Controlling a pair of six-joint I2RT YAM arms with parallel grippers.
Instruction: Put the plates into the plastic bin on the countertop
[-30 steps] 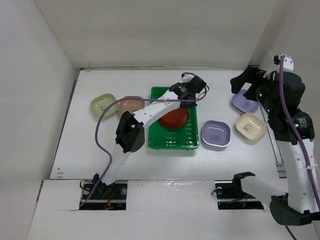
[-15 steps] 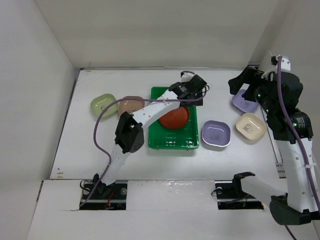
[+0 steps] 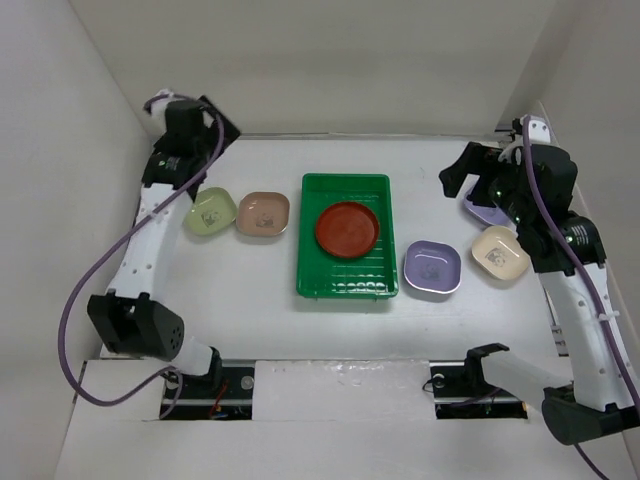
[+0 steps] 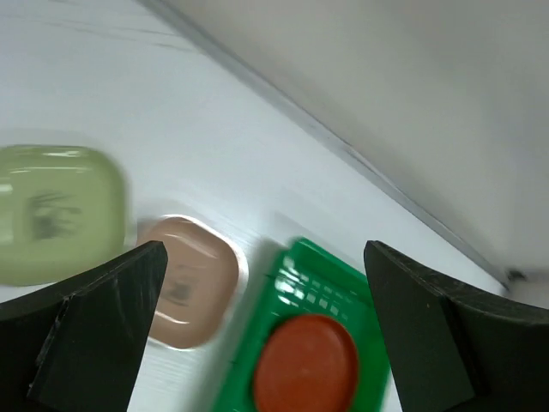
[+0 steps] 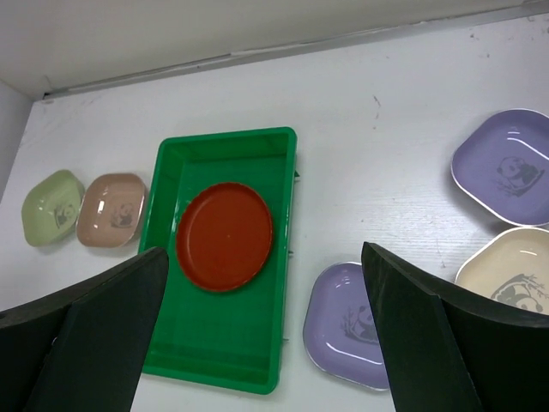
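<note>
From above, my left hand (image 3: 205, 128) hangs released and empty over the far left corner of the table (image 3: 250, 300), and my right hand (image 3: 462, 178) is spread and empty near the far right edge; one red plate (image 3: 347, 229) lies in the bin (image 3: 310, 272) mid-table. My left wrist view shows the pale green dish (image 4: 51, 215) and pink dish (image 4: 184, 283) between me and the bin, so I judge that arm nearer them. My right wrist view puts the near lavender dish (image 5: 347, 326), far lavender dish (image 5: 506, 167) and cream dish (image 5: 510, 275) on the bin's right, closer to that hand
</note>
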